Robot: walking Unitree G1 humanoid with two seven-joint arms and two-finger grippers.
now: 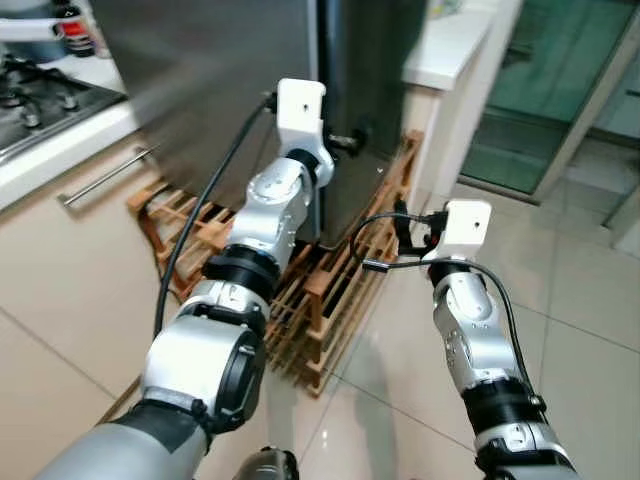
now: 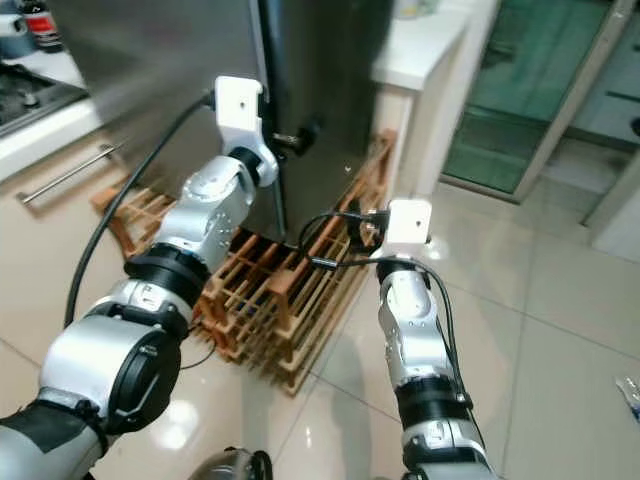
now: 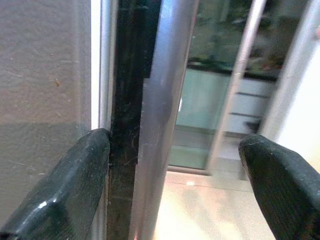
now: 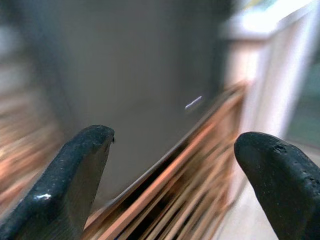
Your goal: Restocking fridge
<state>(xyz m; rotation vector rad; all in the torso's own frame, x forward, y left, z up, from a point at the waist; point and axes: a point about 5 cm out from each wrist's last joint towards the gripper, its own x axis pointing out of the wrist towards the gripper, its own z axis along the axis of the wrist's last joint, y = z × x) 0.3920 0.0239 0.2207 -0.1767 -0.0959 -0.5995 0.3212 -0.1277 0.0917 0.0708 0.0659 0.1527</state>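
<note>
A tall steel fridge stands on a wooden pallet, and its door looks closed. My left arm reaches up to the fridge's front corner. There my left gripper is open. In the left wrist view its fingers stand either side of the door's dark vertical edge and the silver strip beside it. My right gripper is lower, to the right of the fridge, and is open and holds nothing. In the right wrist view the right gripper faces the fridge's dark side and the pallet slats, both blurred.
The wooden pallet juts out past the fridge's base onto the tiled floor. A counter with a gas hob and a drawer handle is on the left. A white counter and a glass sliding door are on the right.
</note>
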